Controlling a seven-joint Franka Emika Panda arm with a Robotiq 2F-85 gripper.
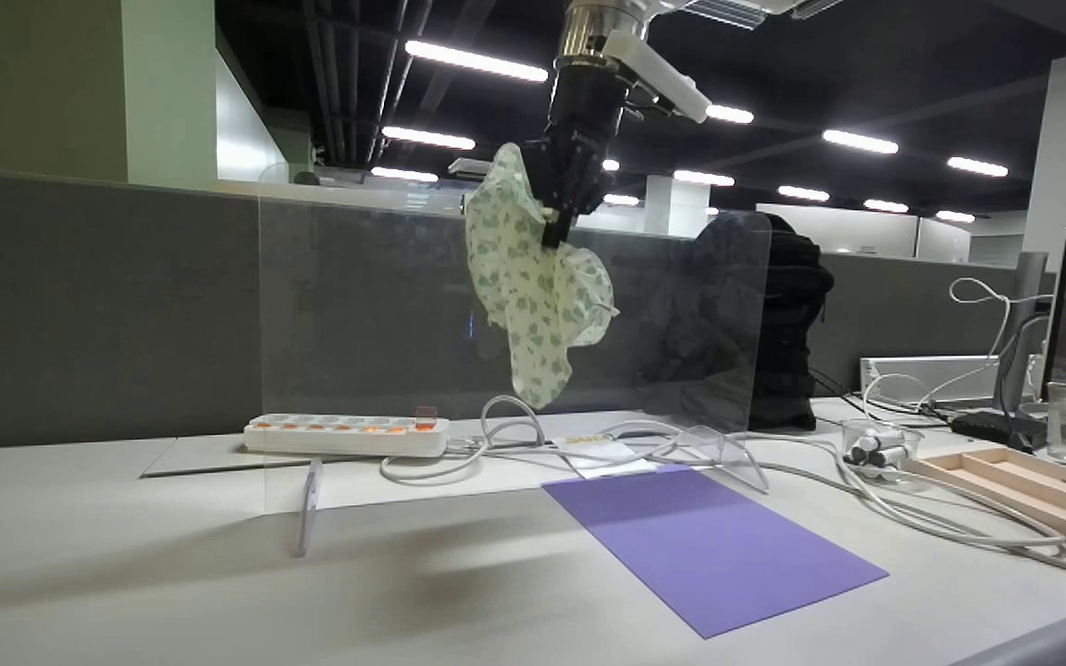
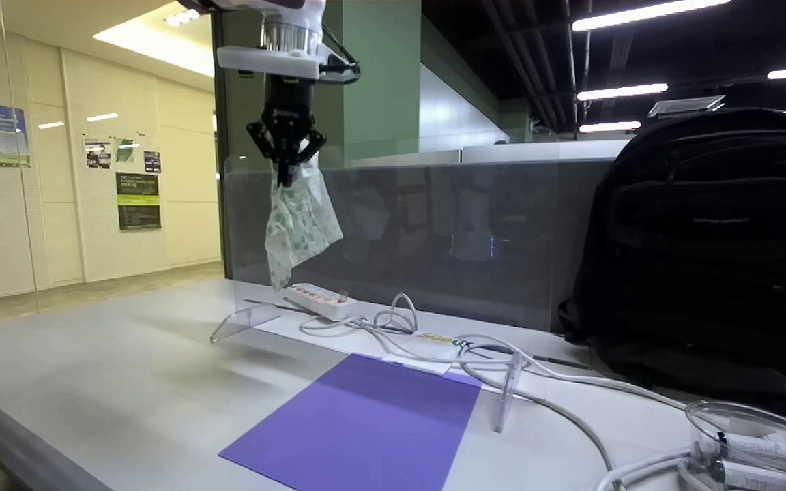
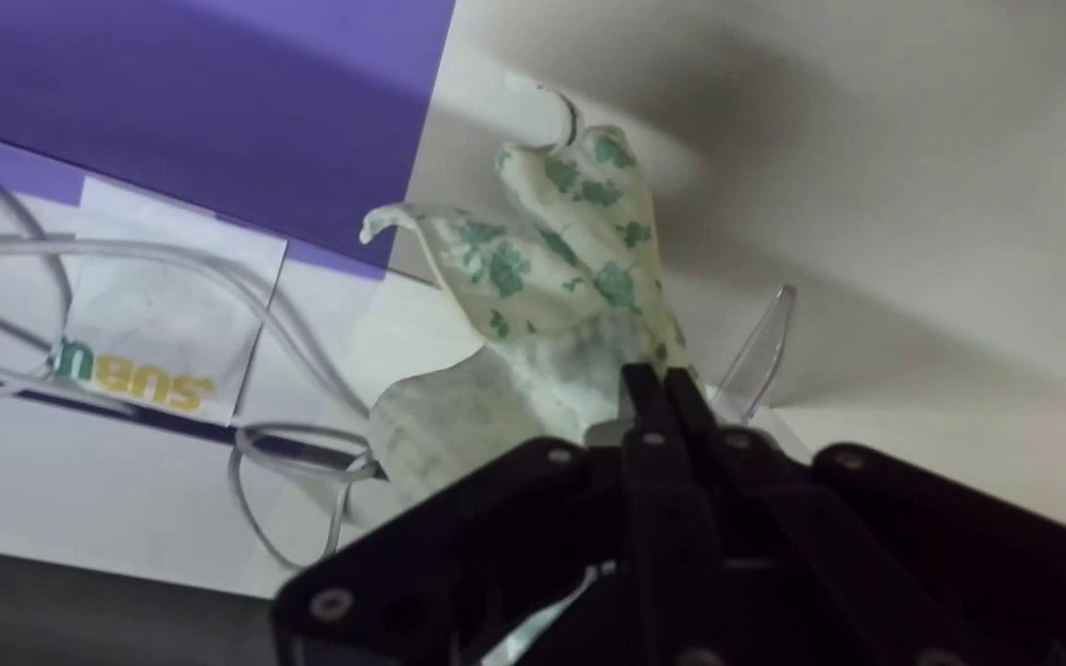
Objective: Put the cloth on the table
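Observation:
The cloth is pale yellow with green prints and hangs crumpled in the air, in both exterior views (image 1: 528, 305) (image 2: 303, 221). My gripper (image 1: 553, 231) points down, its fingers shut on the cloth, also in an exterior view (image 2: 285, 179). In the wrist view the fingertips (image 3: 660, 375) are close together with the cloth (image 3: 612, 231) spreading beyond and beside them. The pinched part is hidden between the fingers. The white table (image 1: 126, 536) lies well below the cloth's lower tip, also in an exterior view (image 2: 161, 361).
A clear upright panel (image 2: 434, 225) on clear feet (image 1: 308, 509) stands on the table near the cloth. A purple sheet (image 1: 709, 546), a white power strip (image 1: 346, 462), cables (image 1: 866, 495), a black backpack (image 1: 787, 324), a container of bottles (image 1: 880, 449) and a wooden tray (image 1: 1033, 490) are around.

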